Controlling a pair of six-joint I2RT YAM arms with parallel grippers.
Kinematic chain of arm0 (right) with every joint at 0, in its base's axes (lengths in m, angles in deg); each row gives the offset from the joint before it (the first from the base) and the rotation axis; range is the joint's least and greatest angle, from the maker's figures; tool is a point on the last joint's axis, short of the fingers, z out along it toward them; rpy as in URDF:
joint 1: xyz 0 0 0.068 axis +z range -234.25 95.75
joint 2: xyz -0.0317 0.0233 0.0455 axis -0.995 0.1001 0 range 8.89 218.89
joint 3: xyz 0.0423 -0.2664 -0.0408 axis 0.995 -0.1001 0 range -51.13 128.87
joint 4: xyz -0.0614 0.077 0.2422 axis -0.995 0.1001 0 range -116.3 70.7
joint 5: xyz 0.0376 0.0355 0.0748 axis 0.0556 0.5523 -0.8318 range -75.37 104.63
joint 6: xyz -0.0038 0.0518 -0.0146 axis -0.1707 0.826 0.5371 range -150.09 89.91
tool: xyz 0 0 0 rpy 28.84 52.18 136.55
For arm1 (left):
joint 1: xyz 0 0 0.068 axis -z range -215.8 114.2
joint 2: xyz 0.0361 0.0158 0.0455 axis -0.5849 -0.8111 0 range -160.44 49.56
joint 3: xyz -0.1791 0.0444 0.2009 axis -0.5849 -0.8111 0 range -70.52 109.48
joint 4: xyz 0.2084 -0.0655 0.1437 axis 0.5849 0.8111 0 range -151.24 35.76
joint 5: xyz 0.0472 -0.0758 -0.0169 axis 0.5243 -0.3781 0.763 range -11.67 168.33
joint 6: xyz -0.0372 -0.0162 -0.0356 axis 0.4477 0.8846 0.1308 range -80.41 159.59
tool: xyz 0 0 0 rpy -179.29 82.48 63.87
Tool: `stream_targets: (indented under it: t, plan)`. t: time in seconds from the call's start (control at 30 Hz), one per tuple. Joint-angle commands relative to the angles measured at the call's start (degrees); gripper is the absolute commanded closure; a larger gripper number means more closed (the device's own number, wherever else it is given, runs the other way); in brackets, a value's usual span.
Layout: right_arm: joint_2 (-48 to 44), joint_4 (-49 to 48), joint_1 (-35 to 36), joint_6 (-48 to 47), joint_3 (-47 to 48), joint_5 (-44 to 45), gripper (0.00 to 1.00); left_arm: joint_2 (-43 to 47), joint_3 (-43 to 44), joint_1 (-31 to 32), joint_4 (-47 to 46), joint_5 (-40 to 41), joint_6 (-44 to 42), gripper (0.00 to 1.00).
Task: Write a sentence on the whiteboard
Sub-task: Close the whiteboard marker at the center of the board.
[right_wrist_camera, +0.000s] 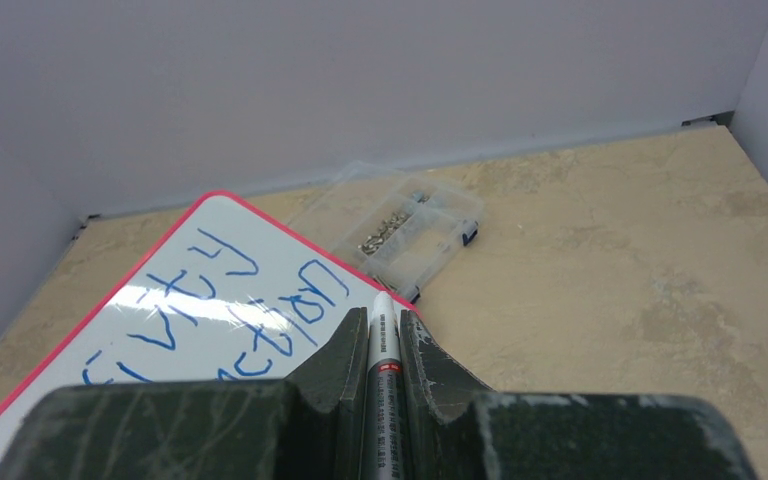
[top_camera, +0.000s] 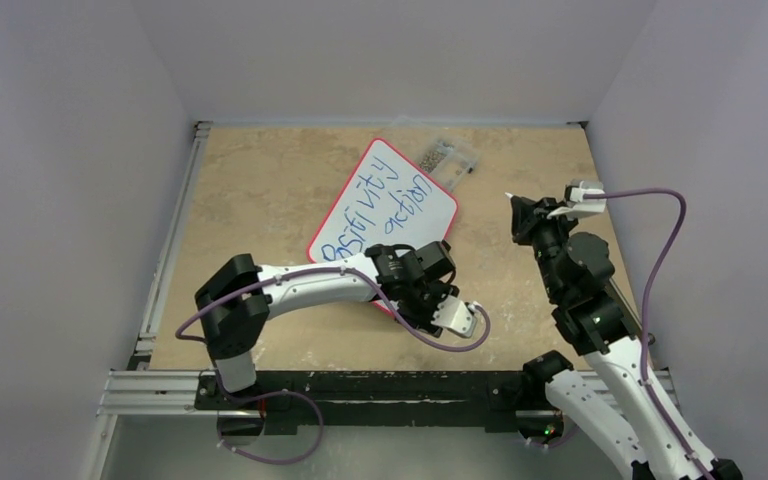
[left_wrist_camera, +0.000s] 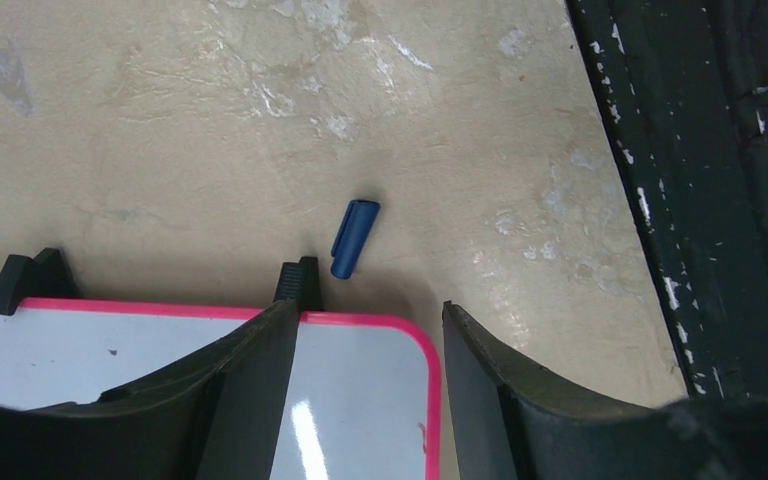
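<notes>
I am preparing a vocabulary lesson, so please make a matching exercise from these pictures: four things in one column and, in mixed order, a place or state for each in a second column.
Things
1. board
2. marker
3. cap
4. box

Places and states
A. clamped in the right end effector
B. blue, lying on the table beside a clip foot
C. clear, at the board's far corner
D. red frame, blue writing

Pairs: 1-D, 2-A, 3-B, 4-C

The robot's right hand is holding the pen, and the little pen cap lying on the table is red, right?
The cap is blue, not red, as the left wrist view shows. The right gripper does hold the pen.
</notes>
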Motion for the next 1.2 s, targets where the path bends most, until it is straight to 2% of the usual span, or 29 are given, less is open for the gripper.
stream_targets:
  t: [0.0,1.03,1.17]
  plan:
    - [0.0,-1.2,0.3,-0.2,2.5,3.1,1.0,-2.2,3.5,0.2,-2.3,-1.1,-2.3,0.45]
    - [-2.2,0.9,0.3,0.0,2.4,1.1,1.0,-12.8,6.1,0.5,-4.5,1.4,-3.1,0.57]
    - [-2.1,0.7,0.3,0.1,2.4,0.9,1.0,-14.0,6.6,0.6,-4.8,3.4,-2.6,0.68]
